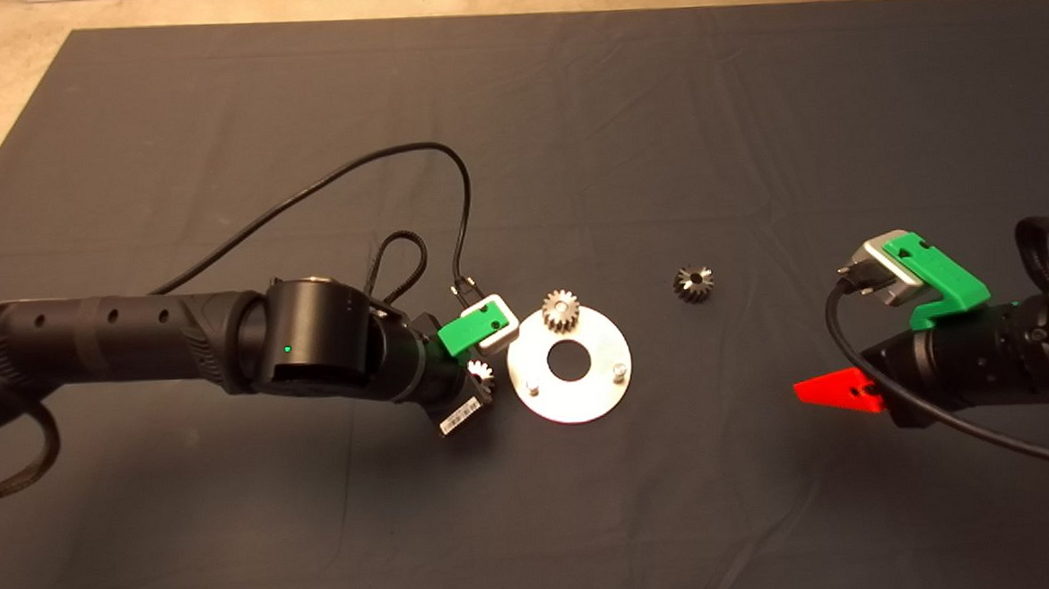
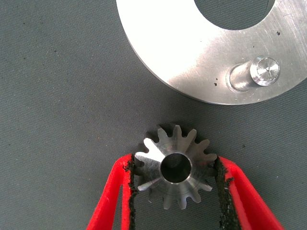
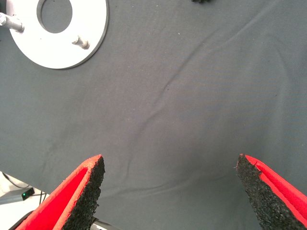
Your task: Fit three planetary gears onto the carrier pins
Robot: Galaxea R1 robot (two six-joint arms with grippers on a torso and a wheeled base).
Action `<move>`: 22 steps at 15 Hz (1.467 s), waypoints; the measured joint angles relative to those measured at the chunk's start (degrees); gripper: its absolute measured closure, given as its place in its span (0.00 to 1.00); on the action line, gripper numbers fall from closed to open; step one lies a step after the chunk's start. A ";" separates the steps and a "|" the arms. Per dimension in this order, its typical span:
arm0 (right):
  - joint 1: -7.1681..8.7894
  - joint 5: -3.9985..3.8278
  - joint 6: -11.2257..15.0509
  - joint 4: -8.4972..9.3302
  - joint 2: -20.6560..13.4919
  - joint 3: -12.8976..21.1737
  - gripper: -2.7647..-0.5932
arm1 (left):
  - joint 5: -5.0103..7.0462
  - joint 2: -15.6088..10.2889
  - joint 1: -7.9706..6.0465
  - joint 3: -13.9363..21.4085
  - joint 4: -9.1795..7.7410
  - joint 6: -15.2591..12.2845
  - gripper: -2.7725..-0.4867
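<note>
The round silver plate [image 1: 586, 403] lies mid-mat, and one planetary gear [image 1: 561, 310] sits on its far carrier pin. Two carrier pins [image 1: 534, 386] [image 1: 618, 371] stand bare. My left gripper [image 1: 479, 378] is just off the plate's left rim, shut on a second gear [image 2: 175, 167]. Its black pads [image 2: 130, 191] press that gear's teeth on both sides, close to a bare pin [image 2: 254, 74]. Another gear [image 1: 694, 283] lies loose on the mat right of the plate. My right gripper [image 3: 175, 191] hovers open over bare mat at the right, with nothing between its fingers, and the plate [image 3: 57, 52] lies beyond it.
A black cable [image 1: 374, 163] loops over the mat behind the left arm. The dark mat [image 1: 590, 524] stretches widely in front of and behind the plate. Pale floor borders it at the far left.
</note>
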 joint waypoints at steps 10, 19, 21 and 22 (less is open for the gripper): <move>0.00 0.00 0.00 0.01 0.00 0.00 0.33 | 1.04 -1.43 0.00 4.41 0.07 -0.71 0.93; 0.00 0.02 -0.01 0.04 0.00 0.00 0.33 | 3.97 -0.90 -5.26 9.34 -0.20 -4.54 0.93; 0.00 0.02 0.00 0.04 0.00 0.00 0.33 | 4.22 -0.14 -5.56 9.37 -0.20 -5.41 0.93; 0.00 0.00 0.00 0.04 -0.01 0.00 0.33 | 4.24 0.73 -5.53 9.37 -0.24 -5.84 0.93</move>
